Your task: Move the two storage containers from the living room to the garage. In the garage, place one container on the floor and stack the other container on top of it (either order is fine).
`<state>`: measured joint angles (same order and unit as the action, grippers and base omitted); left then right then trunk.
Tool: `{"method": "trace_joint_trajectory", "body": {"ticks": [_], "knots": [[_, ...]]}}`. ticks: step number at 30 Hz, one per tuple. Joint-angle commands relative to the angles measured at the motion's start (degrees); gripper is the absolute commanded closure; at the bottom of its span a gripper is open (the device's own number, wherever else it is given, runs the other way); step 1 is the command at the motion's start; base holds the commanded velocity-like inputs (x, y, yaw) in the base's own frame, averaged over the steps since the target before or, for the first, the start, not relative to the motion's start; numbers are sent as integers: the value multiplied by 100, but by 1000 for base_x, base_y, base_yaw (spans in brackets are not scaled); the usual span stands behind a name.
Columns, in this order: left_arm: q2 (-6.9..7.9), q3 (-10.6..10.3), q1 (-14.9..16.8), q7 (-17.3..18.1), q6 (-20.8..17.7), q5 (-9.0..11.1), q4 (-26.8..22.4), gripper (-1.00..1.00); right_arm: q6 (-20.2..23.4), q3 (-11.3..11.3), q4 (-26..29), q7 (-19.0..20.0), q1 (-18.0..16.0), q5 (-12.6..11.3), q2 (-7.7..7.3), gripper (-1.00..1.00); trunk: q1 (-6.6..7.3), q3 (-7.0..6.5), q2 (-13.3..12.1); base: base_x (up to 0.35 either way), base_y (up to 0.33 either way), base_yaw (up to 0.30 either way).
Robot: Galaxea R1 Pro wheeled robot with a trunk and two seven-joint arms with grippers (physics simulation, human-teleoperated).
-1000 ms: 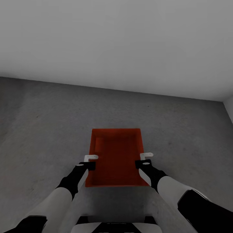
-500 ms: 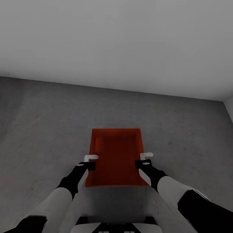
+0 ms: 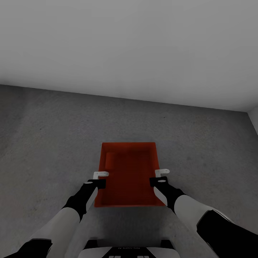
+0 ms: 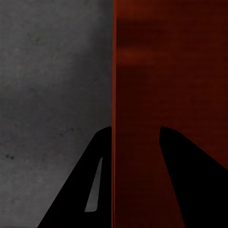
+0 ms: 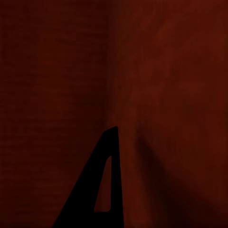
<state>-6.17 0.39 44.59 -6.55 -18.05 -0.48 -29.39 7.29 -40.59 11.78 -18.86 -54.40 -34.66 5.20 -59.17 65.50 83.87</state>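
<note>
At one long wall each, the left end effector, open around its wall without gripping it, and the right end effector have the orange-red storage container between them, open side up, down at the dark grey concrete floor of the garage. In the left wrist view the left end effector's fingers straddle the bin's thin wall, one dark finger outside over the concrete and one inside with a gap to the red plastic, not clamped on it; the right wrist view looks into the red interior with one finger showing, so its place at the opposite wall is a judgement from the head view, and whether it is clamped there cannot be told. A two-sided hold would suit a wide, lidless bin: pinching opposite walls would keep it level and stop it swinging. Whether the bottom already rests on the concrete cannot be told. A plain white-grey wall stands beyond. Against the earlier pictures nothing has shifted: arms, bin and camera sit exactly as before, which suggests a pause at set-down.
</note>
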Motion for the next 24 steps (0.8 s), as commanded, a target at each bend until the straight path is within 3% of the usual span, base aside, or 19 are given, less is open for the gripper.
{"method": "trace_joint_trajectory", "body": {"ticks": [1, 24], "knots": [[2, -65, -3, -3, -181, 145, 110, 100, 45, 113, 26, -153, -9, 196, -115, 100, 0, 2, 2, 0, 0, 0], [6, -65, -3, 5, -181, 145, 109, 100, 53, 113, 30, -69, -9, 205, -115, 100, 0, 2, 2, 0, 0, 0]]}}
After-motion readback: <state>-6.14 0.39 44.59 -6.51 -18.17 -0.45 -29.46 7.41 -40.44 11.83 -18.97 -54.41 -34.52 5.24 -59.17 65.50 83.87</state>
